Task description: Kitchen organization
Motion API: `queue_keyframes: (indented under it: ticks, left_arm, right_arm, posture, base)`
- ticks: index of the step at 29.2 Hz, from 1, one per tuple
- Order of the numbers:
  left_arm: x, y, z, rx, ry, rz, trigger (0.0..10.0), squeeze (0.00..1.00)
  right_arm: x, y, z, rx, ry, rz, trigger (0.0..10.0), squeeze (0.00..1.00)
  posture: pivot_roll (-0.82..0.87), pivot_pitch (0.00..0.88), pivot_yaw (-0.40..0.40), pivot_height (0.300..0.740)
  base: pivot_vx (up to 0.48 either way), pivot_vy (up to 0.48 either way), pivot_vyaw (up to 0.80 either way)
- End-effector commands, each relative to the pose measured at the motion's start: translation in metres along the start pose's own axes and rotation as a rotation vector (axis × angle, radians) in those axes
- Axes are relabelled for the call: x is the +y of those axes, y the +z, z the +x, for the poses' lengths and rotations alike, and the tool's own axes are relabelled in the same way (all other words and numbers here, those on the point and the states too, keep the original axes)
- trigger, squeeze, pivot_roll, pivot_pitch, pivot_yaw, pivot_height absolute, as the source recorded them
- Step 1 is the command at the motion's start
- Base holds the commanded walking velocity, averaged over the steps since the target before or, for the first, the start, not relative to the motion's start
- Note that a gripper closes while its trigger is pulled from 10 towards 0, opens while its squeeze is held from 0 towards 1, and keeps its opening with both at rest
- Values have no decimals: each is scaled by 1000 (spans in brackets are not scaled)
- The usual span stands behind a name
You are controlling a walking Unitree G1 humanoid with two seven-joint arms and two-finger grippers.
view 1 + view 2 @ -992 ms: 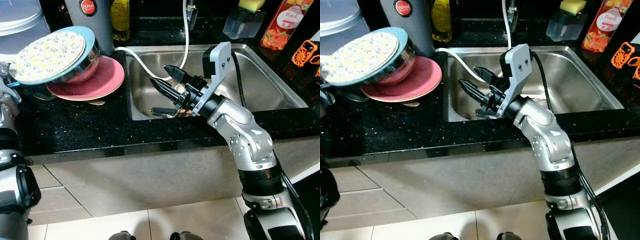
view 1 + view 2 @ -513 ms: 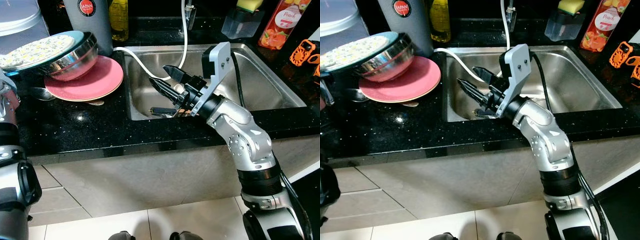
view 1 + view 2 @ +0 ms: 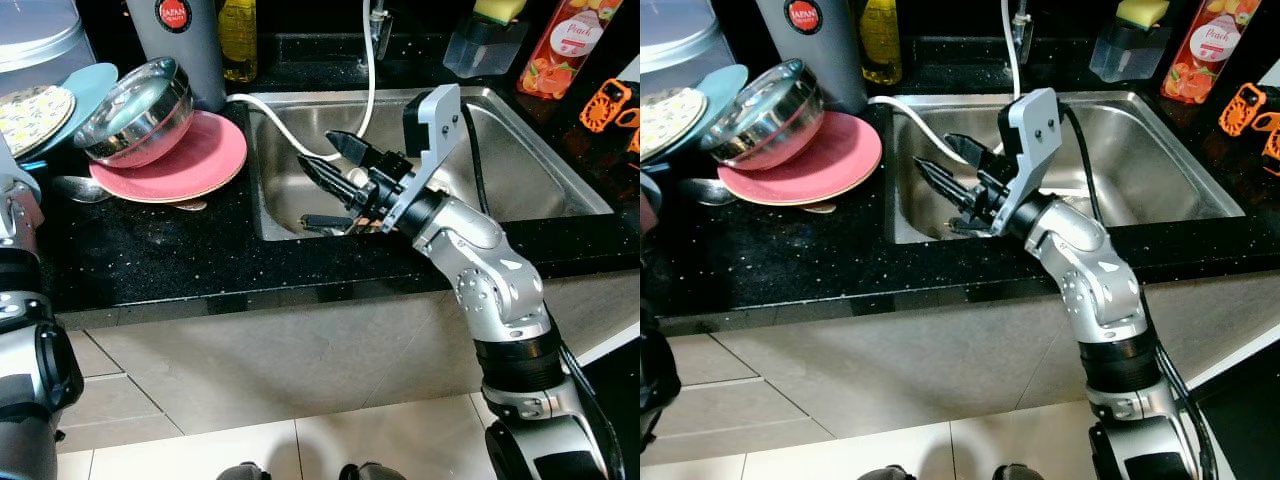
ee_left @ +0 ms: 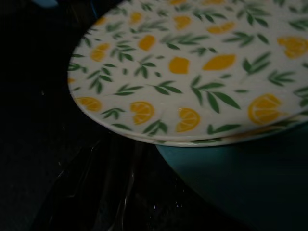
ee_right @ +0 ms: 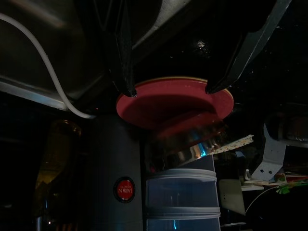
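Left eye view: the lemon-patterned plate (image 3: 28,104) and the teal plate (image 3: 88,82) under it have come off the steel bowl (image 3: 138,110), where they lay as a lid a second ago, and now sit at the far left edge of the worktop (image 3: 180,250), half out of view. The bowl has tipped with them gone; it leans with its mouth up and to the left, resting on the pink plate (image 3: 195,155). I judge this as the stack being taken apart so each piece can be sorted, with the bowl and pink plate the next to be dealt with.

In the left wrist view the patterned plate (image 4: 202,62) is white with yellow lemon slices and green sprigs, glossy and thin-rimmed, lying flat on the teal one (image 4: 250,183), whose edge sticks out beneath it. The camera sits very close, which suggests the left arm carries the pair, but whether its fingers are clenched on the rims I cannot tell.

A spoon (image 3: 78,188) lies on the worktop just beside the pink plate. Behind stand a grey flask (image 3: 180,40) and a yellow bottle (image 3: 240,35).

The right gripper (image 3: 338,165) has stayed put over the left part of the sink (image 3: 540,170), fingers spread and holding nothing, with a white hose (image 3: 300,140) trailing past it into the basin.
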State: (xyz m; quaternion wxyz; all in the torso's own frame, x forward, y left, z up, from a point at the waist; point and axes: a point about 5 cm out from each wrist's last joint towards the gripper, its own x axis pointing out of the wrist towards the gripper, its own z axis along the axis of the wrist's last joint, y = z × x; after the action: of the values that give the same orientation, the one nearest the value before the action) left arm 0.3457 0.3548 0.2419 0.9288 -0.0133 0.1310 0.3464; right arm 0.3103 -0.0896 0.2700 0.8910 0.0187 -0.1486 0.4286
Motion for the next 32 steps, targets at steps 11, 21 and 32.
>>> queue_keyframes:
  ticks: [11,21,32]
  left_arm:
    - [11,-44,12,218,-24,-53,10000,0]
    - [10,-45,14,231,-67,-5,0,0]
    - [10,-39,14,213,-79,4,0,0]
  right_arm:
    - [1,3,0,-7,10,-10,10000,0]
    - [0,3,-2,-3,4,-13,10000,0]
    - [0,3,-2,-3,3,-11,10000,0]
  posture:
    - [112,53,-23,740]
    - [112,53,-23,740]
    - [110,57,-22,740]
  base:
    - [0,0,0]
    - [0,0,0]
    - [0,0,0]
